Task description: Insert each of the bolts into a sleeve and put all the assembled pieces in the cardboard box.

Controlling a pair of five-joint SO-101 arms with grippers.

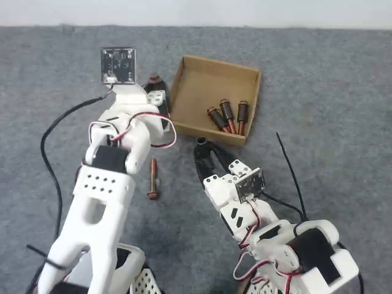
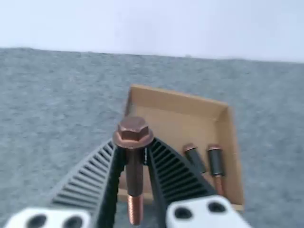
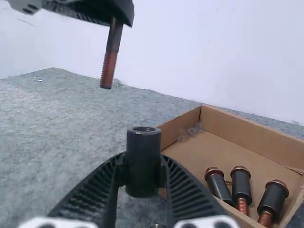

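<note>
Centre-left in high view, loose bolt (image 1: 152, 179) lay on surface (image 1: 306, 73); wrist views: left pincer (image 2: 134, 151) clamped upright bolt (image 2: 134, 135), right pincer (image 3: 142, 166) a sleeve (image 3: 143, 149).

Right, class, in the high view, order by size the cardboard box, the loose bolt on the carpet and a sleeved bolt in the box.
1. The cardboard box, largest by far.
2. The loose bolt and the sleeved bolt look alike: unranked.
</note>
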